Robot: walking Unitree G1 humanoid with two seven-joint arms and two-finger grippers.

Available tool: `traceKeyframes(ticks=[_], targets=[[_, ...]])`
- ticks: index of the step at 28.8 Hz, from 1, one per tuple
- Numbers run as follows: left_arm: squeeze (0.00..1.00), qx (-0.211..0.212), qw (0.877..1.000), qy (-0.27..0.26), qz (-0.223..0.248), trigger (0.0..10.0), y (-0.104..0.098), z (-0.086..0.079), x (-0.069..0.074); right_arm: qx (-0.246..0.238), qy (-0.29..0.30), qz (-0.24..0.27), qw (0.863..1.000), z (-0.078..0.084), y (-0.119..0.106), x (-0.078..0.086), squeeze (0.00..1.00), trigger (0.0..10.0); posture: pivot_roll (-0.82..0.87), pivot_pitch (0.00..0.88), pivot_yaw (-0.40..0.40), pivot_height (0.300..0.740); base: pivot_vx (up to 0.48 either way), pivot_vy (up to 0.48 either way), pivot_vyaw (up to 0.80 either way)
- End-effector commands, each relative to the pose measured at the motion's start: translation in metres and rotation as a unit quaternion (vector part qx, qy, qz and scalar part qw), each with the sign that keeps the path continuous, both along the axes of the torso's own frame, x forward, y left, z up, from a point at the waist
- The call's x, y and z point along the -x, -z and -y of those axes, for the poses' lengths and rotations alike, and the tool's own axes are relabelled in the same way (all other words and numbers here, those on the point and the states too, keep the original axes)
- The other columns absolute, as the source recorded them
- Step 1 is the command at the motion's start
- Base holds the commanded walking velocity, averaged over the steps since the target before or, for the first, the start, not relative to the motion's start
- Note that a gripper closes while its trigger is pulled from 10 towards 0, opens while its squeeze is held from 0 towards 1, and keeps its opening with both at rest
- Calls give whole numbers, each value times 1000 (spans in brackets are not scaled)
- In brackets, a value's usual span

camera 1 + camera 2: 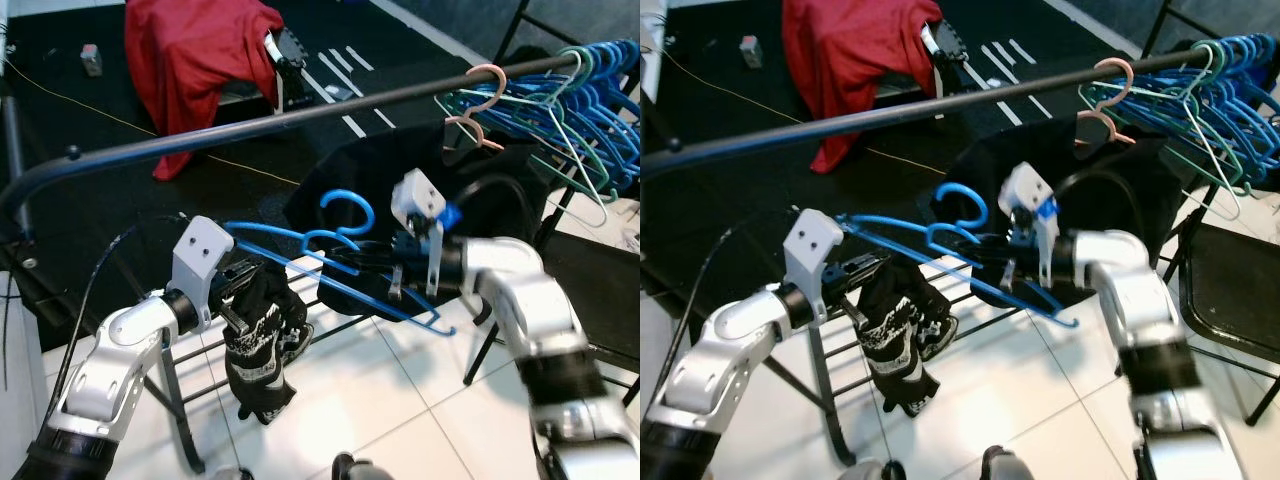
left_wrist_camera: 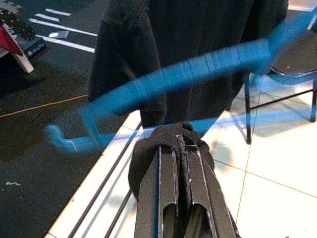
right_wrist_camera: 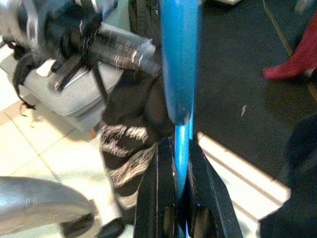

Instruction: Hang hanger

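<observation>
Now both arms reach forward under the rail point(image 1: 300, 115): right gripper point(image 1: 400, 262) clamps the hanger point(image 1: 340, 270), left gripper point(image 1: 245, 290) pinches the garment point(image 1: 262, 345).

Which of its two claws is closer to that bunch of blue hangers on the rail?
Right. The right gripper holds a blue hanger just below-left of the hanger bunch; the left gripper, clamping black patterned cloth, sits farther left.

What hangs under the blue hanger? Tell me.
A black-and-white patterned garment droops under the blue hanger, pinched by the left gripper. The right gripper clamps the hanger. The garment's folds hide its shape.
</observation>
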State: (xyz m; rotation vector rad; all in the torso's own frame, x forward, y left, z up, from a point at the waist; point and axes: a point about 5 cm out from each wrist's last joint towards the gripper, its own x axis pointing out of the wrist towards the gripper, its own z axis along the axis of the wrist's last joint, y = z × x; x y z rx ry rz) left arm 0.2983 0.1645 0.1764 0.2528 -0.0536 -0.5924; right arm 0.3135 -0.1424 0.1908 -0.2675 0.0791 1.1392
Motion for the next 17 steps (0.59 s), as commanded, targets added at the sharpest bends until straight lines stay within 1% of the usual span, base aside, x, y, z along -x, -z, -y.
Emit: traceKeyframes(ticks=[1,2,4,5,6,7,8,9,10,11,13,14,16,17], targets=[[0,2,1000,3,10,10000,0,2,1,6,2,22,1000,0,-7,0,0,0,-112,145,-31,740,0,0,0],[0,3,1000,-13,13,8627,0,-3,-1,-21,63,21,998,0,21,19,0,0,-113,149,-15,740,0,0,0],[0,3,1000,-13,13,8627,0,-3,-1,-21,63,21,998,0,21,19,0,0,-113,149,-15,740,0,0,0],[0,11,1000,-19,17,3961,-1,-4,-3,-44,102,19,994,0,30,26,0,0,-113,148,-11,740,0,0,0],[0,11,1000,-19,17,3961,-1,-4,-3,-44,102,19,994,0,30,26,0,0,-113,148,-11,740,0,0,0],[0,15,1000,-14,23,0,-3,-3,-4,-72,141,8,987,1,40,32,0,0,-111,147,-4,740,0,0,0],[0,15,1000,-14,23,0,-3,-3,-4,-72,141,8,987,1,40,32,0,0,-111,147,-4,740,0,0,0],[0,16,999,-5,28,0,-5,-1,-6,-114,182,-23,976,2,52,36,0,0,-108,147,-3,740,0,0,0],[0,16,999,-5,28,0,-5,-1,-6,-114,182,-23,976,2,52,36,0,0,-108,147,-3,740,0,0,0],[0,-6,999,12,41,0,-6,3,-8,-178,236,-68,953,3,61,38,0,0,-105,147,-1,740,0,0,0],[0,-6,999,12,41,0,-6,3,-8,-178,236,-68,953,3,61,38,0,0,-105,147,-1,740,0,0,0],[0,-43,997,39,56,0,-5,6,-8,-223,268,-100,932,0,65,39,0,0,-100,145,6,740,0,0,0],[0,-43,997,39,56,0,-5,6,-8,-223,268,-100,932,0,65,39,0,0,-100,145,6,740,0,0,0],[0,-80,992,63,70,0,-5,8,-7,-274,280,-124,911,-6,62,37,0,0,-104,143,10,740,0,0,0]])
